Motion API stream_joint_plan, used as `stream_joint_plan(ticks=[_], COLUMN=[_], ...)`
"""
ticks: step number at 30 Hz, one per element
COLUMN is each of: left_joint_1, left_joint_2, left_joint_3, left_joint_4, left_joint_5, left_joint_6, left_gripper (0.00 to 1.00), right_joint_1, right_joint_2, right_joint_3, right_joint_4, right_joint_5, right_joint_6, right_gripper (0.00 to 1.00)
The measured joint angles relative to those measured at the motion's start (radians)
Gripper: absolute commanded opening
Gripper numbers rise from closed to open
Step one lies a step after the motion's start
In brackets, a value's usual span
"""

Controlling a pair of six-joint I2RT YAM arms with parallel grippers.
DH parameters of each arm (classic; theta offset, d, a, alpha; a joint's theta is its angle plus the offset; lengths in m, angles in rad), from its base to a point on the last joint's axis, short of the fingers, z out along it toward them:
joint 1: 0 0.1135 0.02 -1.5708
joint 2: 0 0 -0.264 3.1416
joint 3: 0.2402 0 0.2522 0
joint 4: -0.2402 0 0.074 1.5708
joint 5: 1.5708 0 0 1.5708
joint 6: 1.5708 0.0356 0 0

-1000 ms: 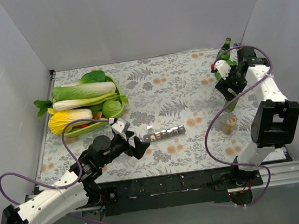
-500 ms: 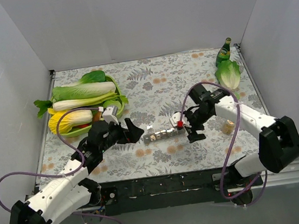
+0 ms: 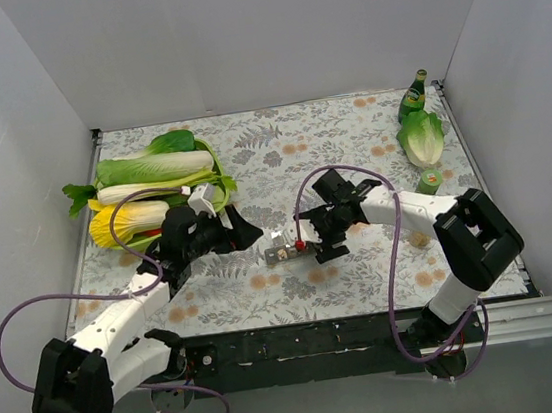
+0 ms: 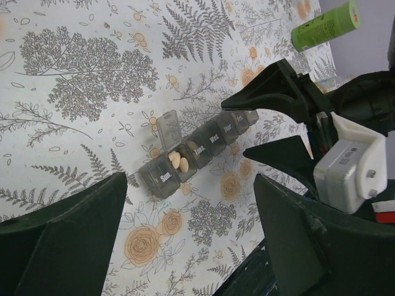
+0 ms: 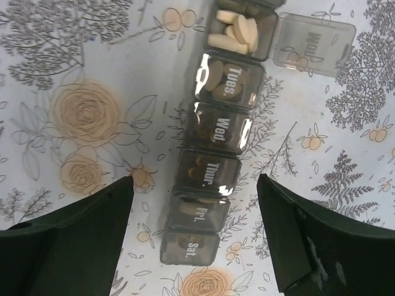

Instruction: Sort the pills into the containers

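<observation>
Floral tabletop (image 3: 280, 156), containers (image 5: 213, 154) framed under wide-open right tool (image 5: 195, 180), left tool (image 4: 190, 179) open, near.

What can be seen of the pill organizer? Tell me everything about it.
The pill organizer is a smoky-grey translucent plastic strip of square lidded compartments in a row, with white day labels running Sun. to Sat. It lies flat on the floral tablecloth. The second lid, next to Sun., is flipped open sideways, showing pale oblong pills; more show through the shut Tues. lid. The open right gripper straddles the Sat. end with no visible contact.
</observation>
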Motion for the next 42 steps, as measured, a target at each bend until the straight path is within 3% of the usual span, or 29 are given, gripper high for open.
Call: stream_joint_plan(ticks=[3, 9, 13, 17, 24, 42], left_joint_1=[0.032, 0.068, 0.071, 0.072, 0.072, 0.056], left_joint_2=[0.036, 0.118, 0.186, 0.295, 0.461, 0.686], left_joint_3=[0.005, 0.006, 0.018, 0.071, 0.146, 0.268], left_joint_4=[0.043, 0.14, 0.188, 0.204, 0.203, 0.151], left_joint_5=[0.042, 0.101, 0.122, 0.134, 0.15, 0.171], left_joint_6=[-0.006, -0.043, -0.064, -0.064, -0.052, -0.007], left_gripper=[0.66, 0.56, 0.4, 0.32, 0.25, 0.13], right_joint_1=[0.0, 0.0, 0.004, 0.008, 0.011, 0.018], right_joint_2=[0.038, 0.065, 0.067, 0.068, 0.072, 0.072], right_joint_3=[0.0, -0.002, -0.014, -0.018, -0.021, -0.026], right_joint_4=[0.061, 0.11, 0.14, 0.144, 0.159, 0.18], right_joint_5=[0.045, 0.079, 0.088, 0.089, 0.087, 0.085], right_joint_6=[0.046, 0.096, 0.125, 0.142, 0.154, 0.179], right_gripper=[0.83, 0.7, 0.6, 0.55, 0.51, 0.48])
